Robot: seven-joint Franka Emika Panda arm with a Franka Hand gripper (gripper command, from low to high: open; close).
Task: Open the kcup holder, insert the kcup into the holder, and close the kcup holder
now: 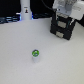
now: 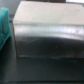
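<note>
The kcup [image 1: 35, 53], a small white pod with a green round top, stands upright on the white table, alone near the middle. The kcup holder [image 1: 63, 29], a black boxy unit, sits at the back on the exterior view's right. My gripper [image 1: 64, 19] hangs right over the holder's top, far from the kcup; its white body blurs into the holder, so the gap between its fingers is unreadable. The wrist view is filled by a grey, shiny boxy top [image 2: 47, 31], apparently the holder from close up. One finger's teal pad shows at the left edge there.
A tall white bottle-like object [image 1: 25, 12] with a blue base stands at the back on the exterior view's left. A teal finger pad shows at the edge of the wrist view beside the grey box.
</note>
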